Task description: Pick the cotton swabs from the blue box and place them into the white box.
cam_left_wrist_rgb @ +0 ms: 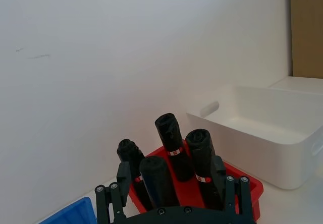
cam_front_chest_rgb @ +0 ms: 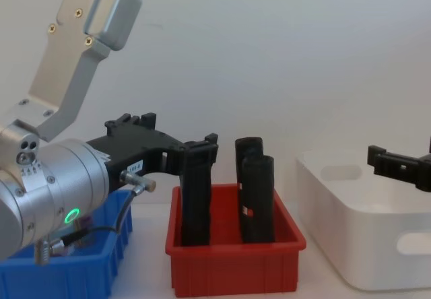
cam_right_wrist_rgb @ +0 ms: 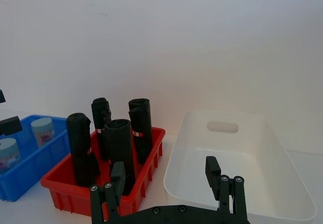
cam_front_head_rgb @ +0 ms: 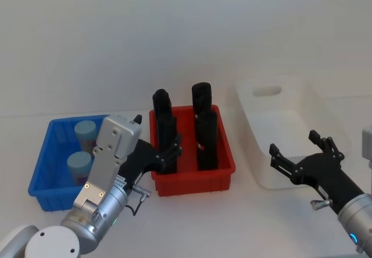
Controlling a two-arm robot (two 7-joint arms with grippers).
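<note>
Head view: both grippers spread wide, nothing held

Left gripper (cam_front_head_rgb: 156, 136): fingers wide apart, empty. It sits over the seam between the blue box (cam_front_head_rgb: 42, 166) and the red bin (cam_front_head_rgb: 192, 183), aimed right at the black containers (cam_front_head_rgb: 201, 96) standing upright in that bin. One finger (cam_front_head_rgb: 173, 150) lies by the front-left container at the bin's left wall. It may be touching, but these angles don't confirm it. In the left wrist view the containers show between the two fingers, none pinched. In the chest view the gripper is level with the container tops.

Cotton swabs (cam_front_head_rgb: 85, 131): two jars with pale blue lids, upright inside the blue box at the bench's left end. One is toward the box's back wall, the other nearer its front wall. Both are left of the left gripper's fingers and apart from them, close beside the arm's silver link (cam_front_head_rgb: 116, 139).

Right gripper (cam_front_head_rgb: 297, 144): fingers also spread wide, empty. It hovers at the front-left corner of the white box (cam_front_head_rgb: 317, 104), well apart from the swabs. The white box stands at the bench's right end, just right of the red bin.
</note>
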